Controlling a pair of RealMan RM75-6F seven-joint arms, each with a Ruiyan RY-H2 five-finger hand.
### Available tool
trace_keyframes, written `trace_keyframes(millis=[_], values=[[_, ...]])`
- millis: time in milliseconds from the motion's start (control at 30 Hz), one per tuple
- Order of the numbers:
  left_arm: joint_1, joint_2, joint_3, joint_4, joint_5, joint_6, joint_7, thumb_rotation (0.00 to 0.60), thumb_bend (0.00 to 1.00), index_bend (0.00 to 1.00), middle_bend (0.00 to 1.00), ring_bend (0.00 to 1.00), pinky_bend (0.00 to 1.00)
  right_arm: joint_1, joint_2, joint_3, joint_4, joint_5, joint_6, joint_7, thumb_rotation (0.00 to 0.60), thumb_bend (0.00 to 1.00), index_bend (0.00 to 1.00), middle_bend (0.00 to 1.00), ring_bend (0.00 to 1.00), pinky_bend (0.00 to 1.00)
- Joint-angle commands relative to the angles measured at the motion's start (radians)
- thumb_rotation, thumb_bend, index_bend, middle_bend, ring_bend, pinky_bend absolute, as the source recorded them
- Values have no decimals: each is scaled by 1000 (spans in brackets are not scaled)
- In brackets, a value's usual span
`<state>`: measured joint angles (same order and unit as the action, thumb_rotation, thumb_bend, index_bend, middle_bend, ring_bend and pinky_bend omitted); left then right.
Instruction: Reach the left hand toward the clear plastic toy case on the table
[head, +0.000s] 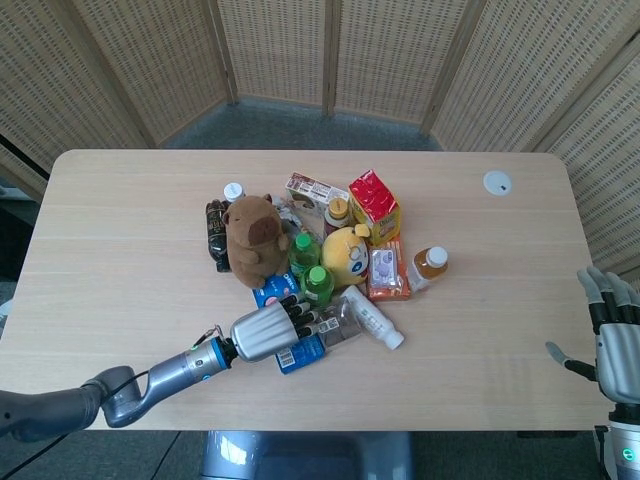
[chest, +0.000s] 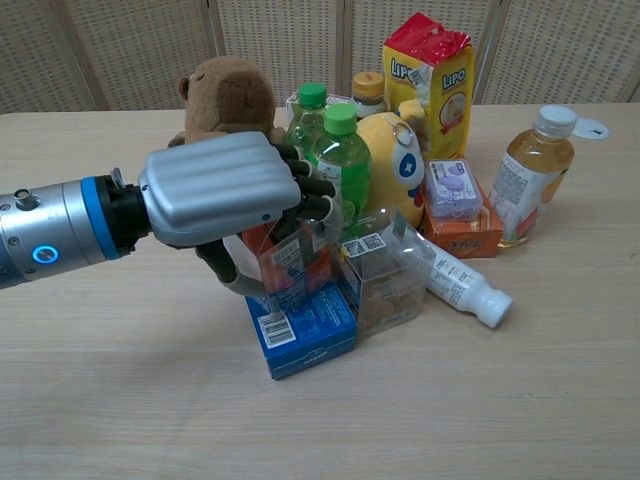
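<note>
- Head view: the left hand (head: 268, 332) lies over the case (head: 300, 330), which is hidden under it; the right hand (head: 612, 345), fingers spread and holding nothing, is well apart.
- Chest view: the left hand (chest: 222, 190) curls its fingers over the top of the case (chest: 290, 262), thumb at the near side; whether it grips, I cannot tell.

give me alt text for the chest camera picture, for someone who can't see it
The robot's left hand curls its fingers over a clear plastic toy case that sits on a blue box. Behind them on the wooden table crowd a brown plush toy, two green bottles, a yellow plush and a tea bottle.
</note>
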<state>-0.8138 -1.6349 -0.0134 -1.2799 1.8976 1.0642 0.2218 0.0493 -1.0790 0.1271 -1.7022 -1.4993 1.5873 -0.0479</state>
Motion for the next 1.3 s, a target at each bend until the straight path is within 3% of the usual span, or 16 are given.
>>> trace_keyframes(millis=[33, 200, 400, 833, 1300], values=[[4, -9, 3, 5, -1, 29, 5, 600, 0, 743, 808, 699, 716, 0, 0, 1, 0, 0, 1, 1, 600, 0, 0, 0, 0, 0], [8, 11, 1, -27, -7, 69, 0, 600, 3, 754, 817, 704, 719, -1, 2, 0, -2, -3, 3, 0, 600, 0, 0, 0, 0, 0], [8, 89, -24, -151, -3, 131, 2, 600, 4, 753, 816, 704, 719, -2, 1, -1, -3, -1, 2, -2, 600, 0, 0, 0, 0, 0], [-7, 326, -146, -423, -45, 161, 99, 600, 1, 737, 804, 703, 720, 2, -7, -8, -3, -7, -7, -15, 600, 0, 0, 0, 0, 0], [-6, 407, -204, -496, -82, 180, 130, 600, 0, 729, 795, 703, 720, 3, -8, -8, -3, -9, -7, -20, 600, 0, 0, 0, 0, 0]])
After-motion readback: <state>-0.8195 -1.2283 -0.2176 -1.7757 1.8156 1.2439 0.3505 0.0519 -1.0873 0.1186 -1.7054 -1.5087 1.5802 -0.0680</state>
